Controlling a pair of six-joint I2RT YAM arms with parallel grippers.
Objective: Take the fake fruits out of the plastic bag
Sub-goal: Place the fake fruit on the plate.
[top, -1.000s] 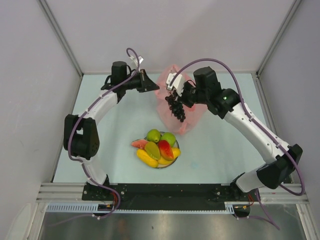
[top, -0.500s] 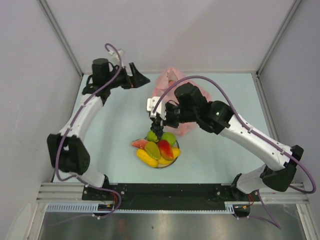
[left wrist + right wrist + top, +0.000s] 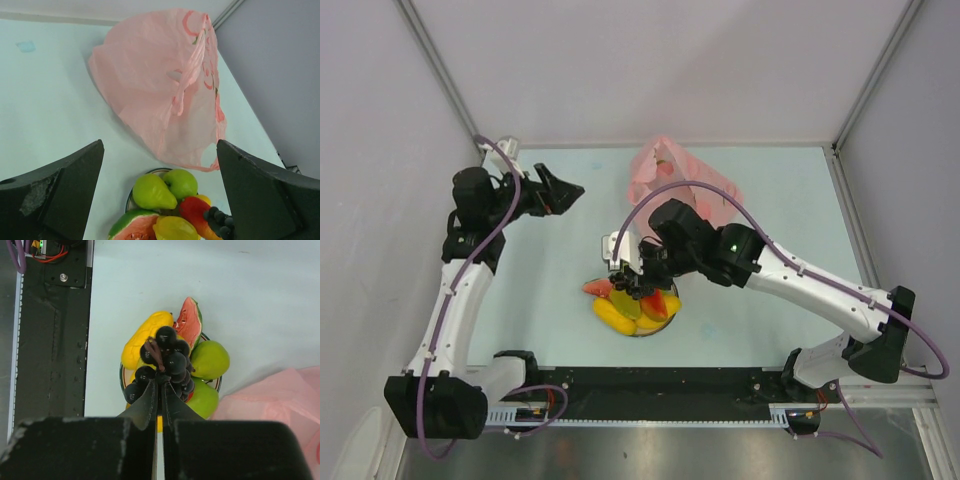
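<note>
Jaws check: right jaws pinch the grape bunch [image 3: 629, 282], left jaws spread

Top view. Right jaws sit at frame centre, pressed together on the bunch's stem, directly over the heaped plate [image 3: 640, 334]. In the heap, the watermelon slice [image 3: 597, 287] is at the left edge and the banana [image 3: 612, 315] at lower left, with green and red fruits packed between. The plastic bag [image 3: 672, 178] lies slack on the surface [image 3: 540, 300] at upper centre, just above the plate. Left jaws are at upper left, spread wide, holding nothing.

Left wrist view. Left fingers [image 3: 65, 192] sit dark in the bottom corners with a wide gap between. The bag fills the upper middle, a handle loop draped down its face. Below it are the pear [image 3: 152, 191] and green apple [image 3: 181, 182] on the plate, with the grapes at lower right.

Right wrist view. Right fingers [image 3: 147, 400] meet on the brown stem, and the bunch hangs over the middle of the pile. Whether it touches the fruit beneath, cannot tell. A bag corner shows at lower right.
</note>
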